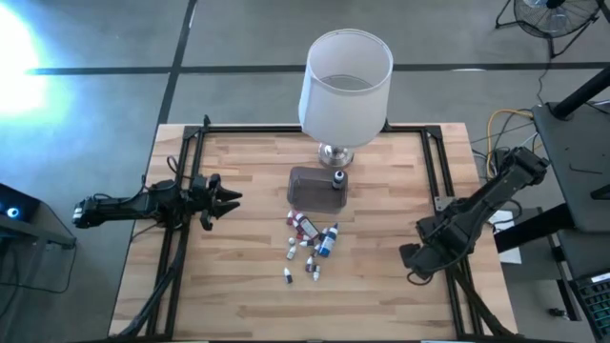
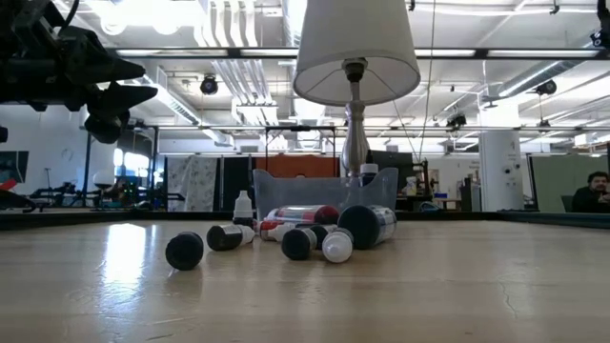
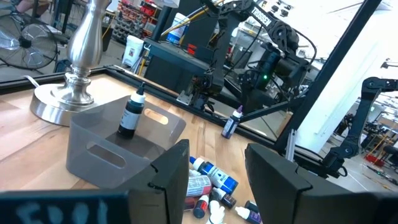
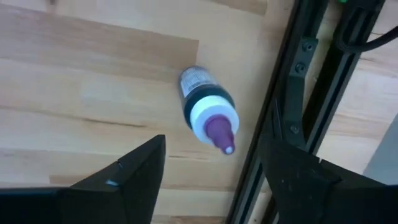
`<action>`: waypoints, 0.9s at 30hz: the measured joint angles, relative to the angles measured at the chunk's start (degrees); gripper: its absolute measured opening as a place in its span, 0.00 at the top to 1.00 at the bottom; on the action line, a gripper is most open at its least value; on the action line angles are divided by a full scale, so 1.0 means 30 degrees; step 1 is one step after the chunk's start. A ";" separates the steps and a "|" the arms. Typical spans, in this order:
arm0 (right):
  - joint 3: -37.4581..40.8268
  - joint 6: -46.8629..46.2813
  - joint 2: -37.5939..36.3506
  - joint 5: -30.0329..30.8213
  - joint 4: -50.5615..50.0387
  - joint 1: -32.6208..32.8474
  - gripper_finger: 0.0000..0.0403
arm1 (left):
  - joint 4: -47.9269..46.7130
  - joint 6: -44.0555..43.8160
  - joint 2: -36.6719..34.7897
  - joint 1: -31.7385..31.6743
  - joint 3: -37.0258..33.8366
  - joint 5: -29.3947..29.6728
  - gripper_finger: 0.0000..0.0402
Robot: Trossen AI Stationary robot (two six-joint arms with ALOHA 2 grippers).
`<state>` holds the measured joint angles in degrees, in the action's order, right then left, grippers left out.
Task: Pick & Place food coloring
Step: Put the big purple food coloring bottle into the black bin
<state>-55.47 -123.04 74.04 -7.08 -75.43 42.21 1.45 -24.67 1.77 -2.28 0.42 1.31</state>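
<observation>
Several food coloring bottles (image 1: 307,246) lie and stand in a loose cluster mid-table, also seen in the low view (image 2: 305,238). One purple-tipped bottle (image 4: 208,115) stands alone on the wood beside the right rail (image 4: 292,93); the left wrist view shows it upright (image 3: 231,122). My right gripper (image 4: 211,155) points down over it, open, its fingers apart from the bottle. A dark bottle (image 3: 130,115) stands within the outline of the clear tub (image 1: 317,188). My left gripper (image 1: 227,200) waits open and level at the table's left.
A white-shaded lamp (image 1: 345,86) on a metal foot (image 3: 65,99) stands just behind the tub. Black frame rails (image 1: 437,171) run along the table's sides and far edge. Bare wood lies between the cluster and the near edge (image 1: 305,314).
</observation>
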 joint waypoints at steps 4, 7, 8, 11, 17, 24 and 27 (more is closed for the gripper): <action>0.0702 0.0007 -0.0014 0.0003 0.0954 0.0018 0.31 | 0.0000 0.0000 -0.0005 0.0002 -0.0005 0.0002 0.66; 0.1096 0.0008 0.0022 0.0183 0.1023 0.0018 0.30 | 0.0000 0.0000 -0.0005 0.0001 -0.0004 0.0002 0.66; 0.1158 0.0014 0.0022 0.0399 0.0988 0.0018 0.30 | 0.0000 0.0000 0.0000 0.0002 -0.0003 0.0002 0.66; 0.1316 0.0064 -0.0062 0.0568 0.0987 0.0018 0.33 | 0.0000 0.0002 -0.0001 0.0007 0.0002 0.0002 0.66; 0.1703 0.0565 -0.0233 0.0281 0.1490 0.0018 0.43 | 0.0000 0.0001 0.0002 0.0007 -0.0004 0.0002 0.66; 0.1864 0.0583 -0.0525 0.0207 0.1658 0.0018 0.49 | 0.0000 0.0003 -0.0002 0.0007 0.0002 -0.0004 0.66; 0.2117 0.0583 -0.0561 0.0207 0.1725 0.0018 0.50 | 0.0000 0.0001 0.0002 0.0006 -0.0004 -0.0005 0.66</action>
<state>-49.12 -121.30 72.36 -6.46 -70.25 42.26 1.45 -24.66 1.78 -2.27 0.41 1.30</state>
